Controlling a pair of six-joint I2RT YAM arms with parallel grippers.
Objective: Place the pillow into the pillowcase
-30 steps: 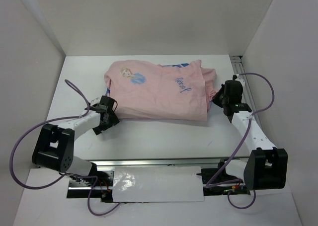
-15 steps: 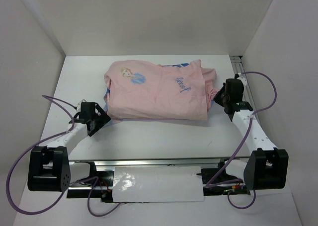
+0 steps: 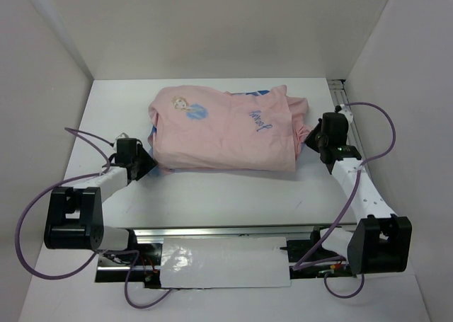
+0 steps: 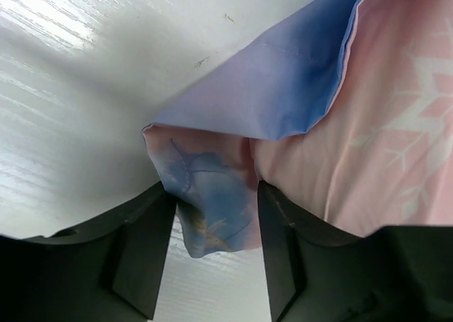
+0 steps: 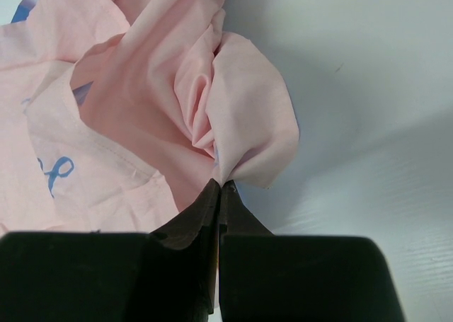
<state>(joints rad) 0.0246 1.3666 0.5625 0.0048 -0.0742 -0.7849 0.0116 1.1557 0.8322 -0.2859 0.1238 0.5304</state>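
**Left gripper** [image 4: 214, 202]: The jaws stand partly apart. A loose blue-printed corner of the pillowcase [image 3: 219, 134] hangs in the gap, reaching from one of the fingers [image 4: 141, 251] to the other. The wrist view does not show whether they press it. Just above this corner a blue fold [image 4: 283, 88] laps over pink cloth that carries a pale snowflake print [image 4: 425, 95]. From above, this gripper sits at the near-left corner of the cover, low over the table [image 3: 212, 194].

**Right gripper** [image 5: 221, 187]: The jaws are fully closed, pinching a gathered pucker of pink fabric at the right end of the pillowcase. The cloth fans out in folds from the fingertips.

**Pillowcase**: It lies pink side up across the middle of the table, towards the far side, between the two grippers. It is plump and rounded. A strip of blue shows along its far edge. The pillow itself is not exposed in any view.

**Markings**: A printed figure [image 3: 187, 107] with fair hair and a blue dress lies near the far-left corner. Blue cursive script [image 3: 260, 119] lies right of centre. It appears reversed and cannot be read.
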